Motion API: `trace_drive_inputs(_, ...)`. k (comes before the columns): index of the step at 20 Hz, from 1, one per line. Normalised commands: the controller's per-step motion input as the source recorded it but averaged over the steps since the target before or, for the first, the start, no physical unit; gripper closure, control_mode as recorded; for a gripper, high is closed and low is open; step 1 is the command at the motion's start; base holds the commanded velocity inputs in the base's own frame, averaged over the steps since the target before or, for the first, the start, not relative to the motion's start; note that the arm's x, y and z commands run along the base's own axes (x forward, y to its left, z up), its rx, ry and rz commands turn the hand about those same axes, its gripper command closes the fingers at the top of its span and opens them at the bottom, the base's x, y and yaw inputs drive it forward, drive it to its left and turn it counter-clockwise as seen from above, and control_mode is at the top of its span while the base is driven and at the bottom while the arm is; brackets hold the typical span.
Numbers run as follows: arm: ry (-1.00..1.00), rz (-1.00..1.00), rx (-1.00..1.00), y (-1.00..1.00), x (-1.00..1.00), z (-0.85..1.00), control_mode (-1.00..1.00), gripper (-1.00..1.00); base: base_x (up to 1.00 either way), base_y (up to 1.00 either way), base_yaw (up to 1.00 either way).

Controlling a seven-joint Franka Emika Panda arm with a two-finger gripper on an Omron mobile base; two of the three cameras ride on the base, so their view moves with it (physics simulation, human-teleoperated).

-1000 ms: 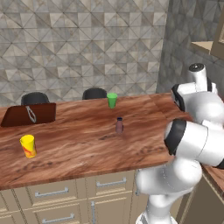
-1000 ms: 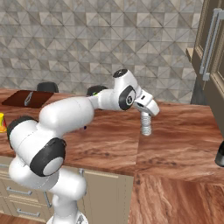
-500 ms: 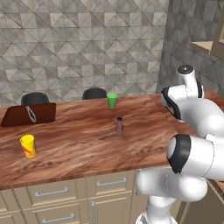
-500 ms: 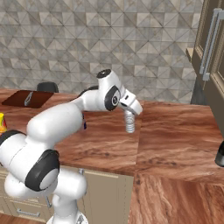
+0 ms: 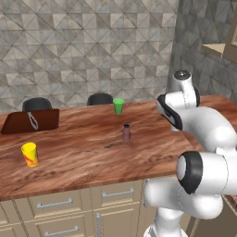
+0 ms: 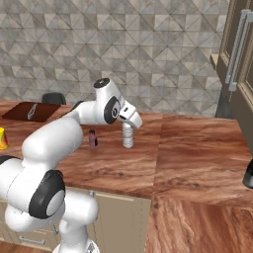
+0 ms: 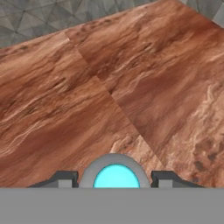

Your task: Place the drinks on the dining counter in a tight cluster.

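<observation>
My gripper (image 6: 129, 123) is shut on the top of the clear water bottle (image 6: 128, 137), which hangs upright low over the dining counter (image 6: 197, 148). In the hand view the bottle's round light-blue top (image 7: 115, 177) sits between my fingertips (image 7: 64, 179), with wood grain beyond. The short maroon bottle (image 6: 92, 139) stands a little to the left of the held bottle, apart from it; it also stands mid-counter in the left base view (image 5: 126, 133). A dark bottle base (image 6: 248, 175) shows at the far right edge.
A green cup (image 5: 119, 105) stands near the counter's back edge. A yellow cup (image 5: 29, 154) and a brown board (image 5: 30, 121) sit at the left end. Two dark chair backs rise behind the counter. A tall cabinet (image 6: 239, 64) stands at right.
The arm has swung left across the counter with the water bottle in its grip, bringing it from the right part close to the maroon bottle. Nothing else moved.
</observation>
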Motion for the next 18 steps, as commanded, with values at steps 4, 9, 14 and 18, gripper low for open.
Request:
trace_drive_inputs(4,0.0,0.08,0.06,0.65,0.04,-0.03,-1.0,1.0,0.0,0.0,0.0)
trace_drive_inputs(9,0.01,0.05,0.07,0.6,0.04,-0.1,-1.0,1.0,0.0,0.0,0.0)
trace_drive_inputs(14,0.02,0.03,0.01,0.55,0.11,-0.23,-1.0,1.0,0.0,0.0,0.0)
trace_drive_inputs(18,0.04,0.0,0.0,0.37,0.2,-0.22,-1.0,1.0,0.0,0.0,0.0)
